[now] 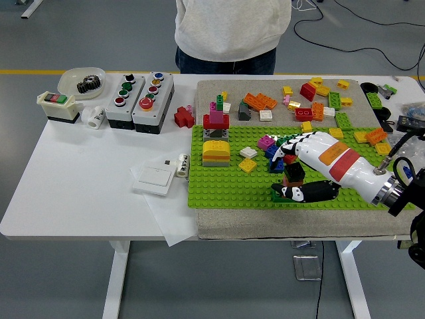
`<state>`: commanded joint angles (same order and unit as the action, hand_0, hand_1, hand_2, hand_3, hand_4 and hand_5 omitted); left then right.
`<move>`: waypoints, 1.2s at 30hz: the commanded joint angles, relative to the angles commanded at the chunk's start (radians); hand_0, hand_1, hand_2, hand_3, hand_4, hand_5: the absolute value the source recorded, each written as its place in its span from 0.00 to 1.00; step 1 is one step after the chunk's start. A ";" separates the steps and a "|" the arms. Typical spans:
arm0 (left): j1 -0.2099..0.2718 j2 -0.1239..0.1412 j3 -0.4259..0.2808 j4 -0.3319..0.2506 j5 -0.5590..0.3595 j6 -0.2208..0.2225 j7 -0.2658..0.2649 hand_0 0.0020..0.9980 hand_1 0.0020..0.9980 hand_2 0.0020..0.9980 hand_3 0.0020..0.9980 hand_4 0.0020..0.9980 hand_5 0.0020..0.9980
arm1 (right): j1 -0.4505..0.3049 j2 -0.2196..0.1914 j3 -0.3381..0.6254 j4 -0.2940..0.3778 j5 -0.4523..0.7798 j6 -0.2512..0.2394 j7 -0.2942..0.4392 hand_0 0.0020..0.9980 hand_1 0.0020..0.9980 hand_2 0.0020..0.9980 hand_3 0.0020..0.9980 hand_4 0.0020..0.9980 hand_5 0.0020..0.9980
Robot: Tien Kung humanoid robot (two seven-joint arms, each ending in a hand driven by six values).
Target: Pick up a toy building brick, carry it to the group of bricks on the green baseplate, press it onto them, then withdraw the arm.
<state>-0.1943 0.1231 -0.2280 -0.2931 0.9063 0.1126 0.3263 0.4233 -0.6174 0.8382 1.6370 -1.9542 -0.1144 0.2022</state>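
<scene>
Right hand point(300, 174) low over green baseplate point(219, 189) near front edge; thumb and fingers spread around black brick point(293, 172), pinch not clear. Green brick point(279, 197) under thumb, on baseplate. Brick group point(273, 151) just behind hand. Loose bricks point(312, 100) farther back. Person point(232, 33) at far side. No readable writing.

Green baseplate point(219, 186) flat on grey mat. Brick group point(275, 151) at its middle: pink, blue, red, green, touching; yellow and white apart to the left. Dark brick point(293, 172) just below the group, upright, possibly stacked on a green one; partly hidden.
</scene>
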 joint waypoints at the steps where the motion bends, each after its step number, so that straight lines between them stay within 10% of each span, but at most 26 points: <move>1: 0.000 0.000 0.000 0.000 0.001 0.000 0.000 0.48 0.58 0.64 0.58 0.61 0.68 | 0.000 0.000 -0.002 -0.004 -0.008 0.001 0.000 0.57 0.55 0.59 0.53 0.73 0.44; 36: -0.006 0.001 0.003 -0.002 -0.004 0.000 0.000 0.48 0.57 0.64 0.58 0.61 0.68 | -0.005 0.005 0.017 -0.069 -0.083 0.000 0.008 0.57 0.56 0.59 0.53 0.76 0.48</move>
<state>-0.2008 0.1236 -0.2247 -0.2951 0.9026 0.1129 0.3262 0.4181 -0.6128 0.8549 1.5683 -2.0376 -0.1148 0.2101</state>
